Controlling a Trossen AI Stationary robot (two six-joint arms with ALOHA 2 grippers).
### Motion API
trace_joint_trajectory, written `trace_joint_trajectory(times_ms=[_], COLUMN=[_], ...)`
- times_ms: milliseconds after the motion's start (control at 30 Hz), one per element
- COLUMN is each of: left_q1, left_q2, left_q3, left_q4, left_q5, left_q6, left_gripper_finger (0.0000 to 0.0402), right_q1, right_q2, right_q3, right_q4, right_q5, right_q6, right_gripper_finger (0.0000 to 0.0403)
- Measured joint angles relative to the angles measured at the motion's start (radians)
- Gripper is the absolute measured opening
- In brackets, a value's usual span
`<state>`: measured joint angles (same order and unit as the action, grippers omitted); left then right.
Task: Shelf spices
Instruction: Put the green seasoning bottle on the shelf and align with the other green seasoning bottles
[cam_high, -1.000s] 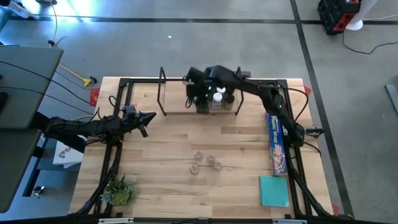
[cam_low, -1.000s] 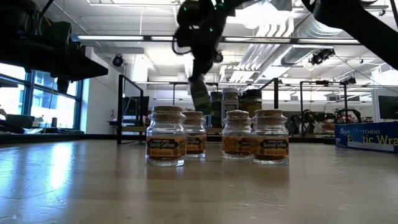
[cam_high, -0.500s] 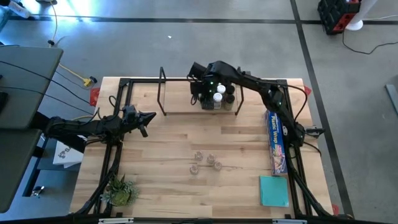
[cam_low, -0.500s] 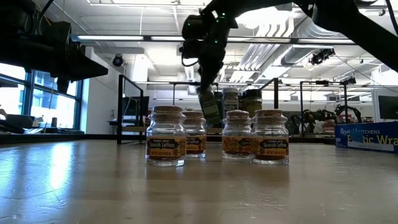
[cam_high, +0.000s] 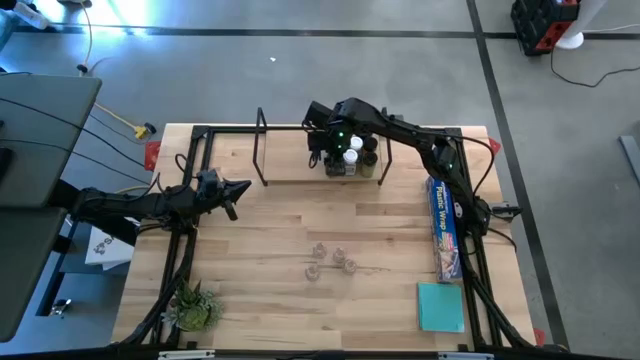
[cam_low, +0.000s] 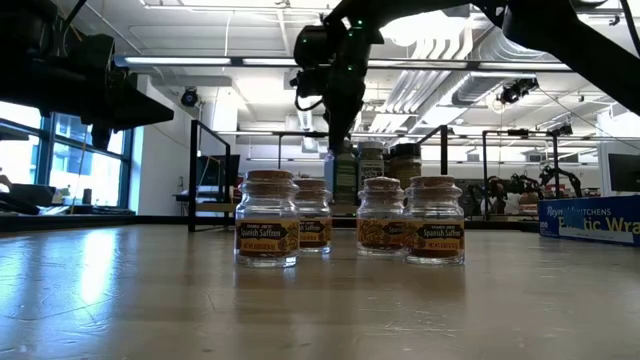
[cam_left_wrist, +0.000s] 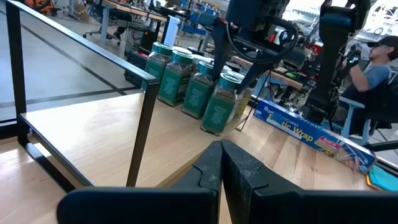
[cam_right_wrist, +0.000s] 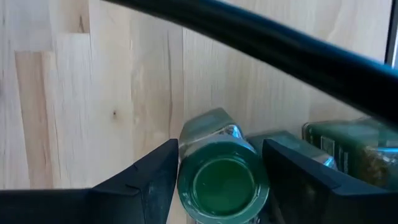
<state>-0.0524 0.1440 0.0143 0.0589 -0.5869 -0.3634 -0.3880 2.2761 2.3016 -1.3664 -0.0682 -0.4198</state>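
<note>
Your wooden table fills most of the high view, and the shelf runs along its far edge as a narrow light plank between thin black hoops. Down the right side lies the long blue plastic-wrap box, with a teal pad near the front corner and a small green plant at the front left. Your right arm reaches across to the right part of the shelf, where its gripper stands over a cluster of spice jars. Look at the right wrist view: the right gripper's fingers flank a green-lidded jar on both sides, part open, not yet closed on that jar, which stands upright on the plank just beside other green-filled jars. The left wrist view shows the same row of green-lidded jars on the shelf with the right gripper above the end one. Your left arm waits at the left edge of the table, its left gripper pointing toward the centre, fingers pressed together with no gap. Four small clear saffron jars with cork-coloured lids stand grouped on the table's middle, well apart from the shelf.
</note>
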Motion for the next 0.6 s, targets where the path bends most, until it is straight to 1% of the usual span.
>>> trace_joint_trajectory(times_ms=[133, 400, 600], left_q1=[0.0, 0.0, 0.0], left_q2=[0.0, 0.0, 0.0], left_q3=[0.0, 0.0, 0.0], left_q4=[0.0, 0.0, 0.0], left_q5=[0.0, 0.0, 0.0], left_q6=[0.0, 0.0, 0.0], left_gripper_finger=[0.0005, 0.0005, 0.0005], right_q1=[0.005, 0.005, 0.022], right_q2=[0.0, -0.007, -0.013], right_q3=[0.003, 0.052, 0.054], right_q4=[-0.017, -0.006, -0.033], right_q5=[0.03, 0.044, 0.054], right_q6=[0.04, 0.148, 0.15], right_gripper_finger=[0.0221, 0.0221, 0.0221])
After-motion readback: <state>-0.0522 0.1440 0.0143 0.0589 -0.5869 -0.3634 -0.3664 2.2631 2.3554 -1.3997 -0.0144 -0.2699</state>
